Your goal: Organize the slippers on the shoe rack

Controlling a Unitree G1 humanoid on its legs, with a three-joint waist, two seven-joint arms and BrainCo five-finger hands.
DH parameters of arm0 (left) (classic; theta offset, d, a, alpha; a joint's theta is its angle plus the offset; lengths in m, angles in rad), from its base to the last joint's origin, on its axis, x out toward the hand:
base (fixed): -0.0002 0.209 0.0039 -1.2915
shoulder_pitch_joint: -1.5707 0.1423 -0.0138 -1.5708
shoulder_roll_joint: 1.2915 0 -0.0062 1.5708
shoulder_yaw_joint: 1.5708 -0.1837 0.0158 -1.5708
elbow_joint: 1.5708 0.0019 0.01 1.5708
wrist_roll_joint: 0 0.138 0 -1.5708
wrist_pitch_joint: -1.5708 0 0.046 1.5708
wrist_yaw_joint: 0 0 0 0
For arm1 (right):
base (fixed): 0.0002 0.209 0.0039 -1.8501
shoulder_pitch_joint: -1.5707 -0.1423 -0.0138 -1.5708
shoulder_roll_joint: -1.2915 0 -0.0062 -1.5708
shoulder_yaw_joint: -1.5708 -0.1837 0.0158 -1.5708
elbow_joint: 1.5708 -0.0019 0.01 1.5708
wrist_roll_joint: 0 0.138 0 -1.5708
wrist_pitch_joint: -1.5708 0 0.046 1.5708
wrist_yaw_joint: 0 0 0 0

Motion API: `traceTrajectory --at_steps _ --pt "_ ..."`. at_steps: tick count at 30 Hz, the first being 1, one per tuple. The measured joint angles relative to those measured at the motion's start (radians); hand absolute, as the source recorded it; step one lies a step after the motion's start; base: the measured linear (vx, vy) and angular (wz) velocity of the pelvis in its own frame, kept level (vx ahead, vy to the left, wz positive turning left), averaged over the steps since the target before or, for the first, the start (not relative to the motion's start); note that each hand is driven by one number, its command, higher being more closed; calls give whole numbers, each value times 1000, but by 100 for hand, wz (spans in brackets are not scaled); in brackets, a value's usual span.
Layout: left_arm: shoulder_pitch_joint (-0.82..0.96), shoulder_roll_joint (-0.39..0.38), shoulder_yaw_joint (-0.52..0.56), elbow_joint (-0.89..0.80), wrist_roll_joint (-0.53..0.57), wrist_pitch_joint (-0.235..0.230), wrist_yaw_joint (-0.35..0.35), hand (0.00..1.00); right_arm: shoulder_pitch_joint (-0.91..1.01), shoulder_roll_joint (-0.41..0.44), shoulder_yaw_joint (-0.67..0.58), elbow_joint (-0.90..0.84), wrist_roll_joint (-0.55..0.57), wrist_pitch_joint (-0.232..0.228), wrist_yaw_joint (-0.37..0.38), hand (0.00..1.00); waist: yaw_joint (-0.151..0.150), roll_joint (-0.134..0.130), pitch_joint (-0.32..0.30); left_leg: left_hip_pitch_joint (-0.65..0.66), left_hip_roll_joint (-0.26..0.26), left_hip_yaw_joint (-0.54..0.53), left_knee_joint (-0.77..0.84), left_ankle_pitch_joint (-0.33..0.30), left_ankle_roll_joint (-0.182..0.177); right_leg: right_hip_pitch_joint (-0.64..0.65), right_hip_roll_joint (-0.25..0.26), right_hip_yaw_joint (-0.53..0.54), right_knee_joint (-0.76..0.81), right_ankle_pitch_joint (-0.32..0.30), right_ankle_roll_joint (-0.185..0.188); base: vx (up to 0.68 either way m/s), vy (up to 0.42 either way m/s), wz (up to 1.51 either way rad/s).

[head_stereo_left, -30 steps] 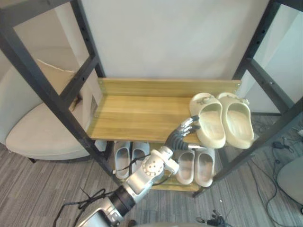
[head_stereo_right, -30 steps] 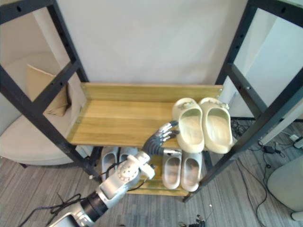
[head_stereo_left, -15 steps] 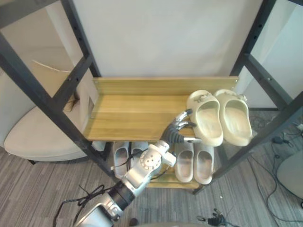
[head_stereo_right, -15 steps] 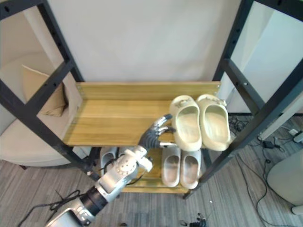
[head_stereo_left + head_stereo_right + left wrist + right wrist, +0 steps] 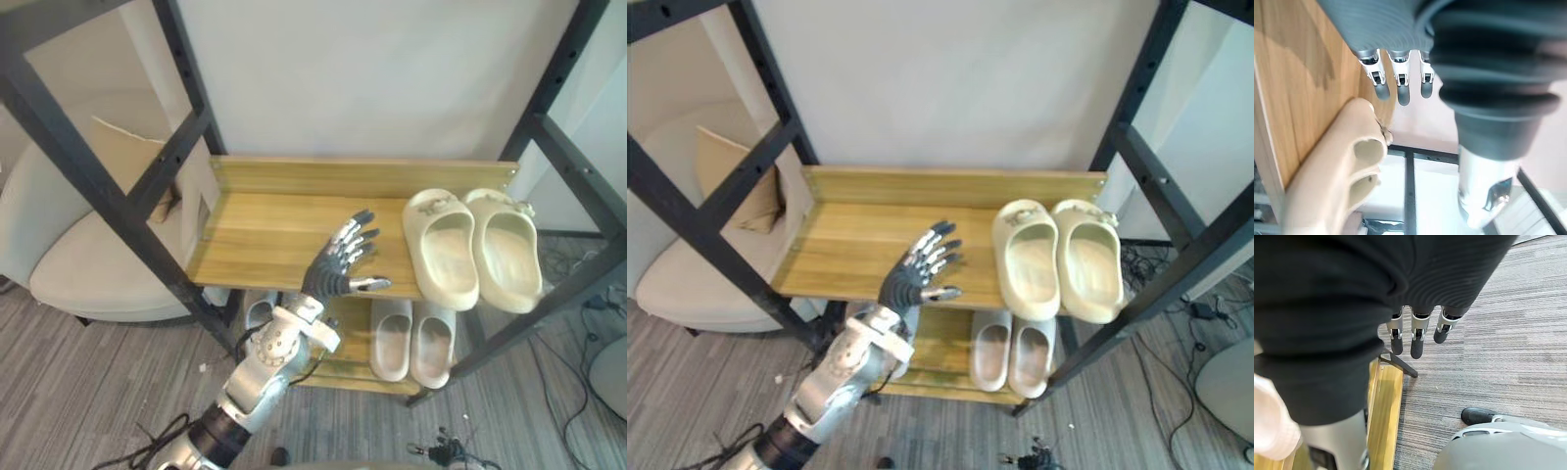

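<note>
A pair of cream slippers (image 5: 474, 245) lies side by side at the right end of the wooden upper shelf (image 5: 274, 235), toes pointing to the back; the pair also shows in the left wrist view (image 5: 1337, 171). My left hand (image 5: 338, 266) hovers open over the shelf's middle, fingers spread, a short gap left of the slippers and touching nothing. Two pairs of pale grey slippers rest on the lower shelf: one pair (image 5: 413, 338) under the cream ones, another (image 5: 260, 310) partly hidden behind my arm. My right hand (image 5: 1418, 333) hangs open above the floor beside the rack.
The rack's black metal posts (image 5: 98, 186) and diagonal braces (image 5: 573, 162) frame the shelf on both sides. A beige armchair with a cushion (image 5: 88, 264) stands to the left. A white wall is behind the rack. Grey carpet (image 5: 1488, 357) covers the floor.
My left hand has drawn back left from the cream slippers' side and risen, its fingers now spread straight. The slippers stay in place; the camera has shifted a little.
</note>
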Motion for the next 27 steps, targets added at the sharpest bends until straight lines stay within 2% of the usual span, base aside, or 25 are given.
traceTrajectory --at_steps 5,7,13,16,23,27 --pt "70 38 -1 -66 -77 -1 -42 0 -8 -4 23 13 -23 0 16 0 8 0 0 0 -1 -3 0 0 0 4 0 -3 -4 0 0 -9 -7 3" --pt "113 51 -9 -80 -110 0 -74 0 -18 -12 30 28 -36 0 22 0 21 -2 -1 0 -3 -6 1 0 0 5 -1 -4 -4 0 0 0 0 0" --pt "206 106 -26 -82 -112 4 -141 0 -20 -26 62 36 -39 -1 27 0 28 -3 -1 1 -8 -27 1 1 1 12 -3 -10 -3 -3 4 -21 -6 7" --pt "282 130 -33 -75 -110 6 -180 0 -20 -27 63 43 -75 -2 29 0 33 -3 -1 1 -9 -28 1 1 2 12 -5 -9 -2 -4 5 0 0 0" --pt "376 135 -5 99 -57 24 -206 0 -22 -27 72 45 -77 -2 29 0 36 -6 -1 1 -13 -29 0 2 3 10 -9 -8 3 -7 8 -10 -1 0" --pt "426 138 34 199 20 24 -207 0 -27 -28 74 45 -78 -2 29 0 40 -7 -2 1 -12 -27 0 2 3 10 -9 -7 3 -7 8 0 0 0"
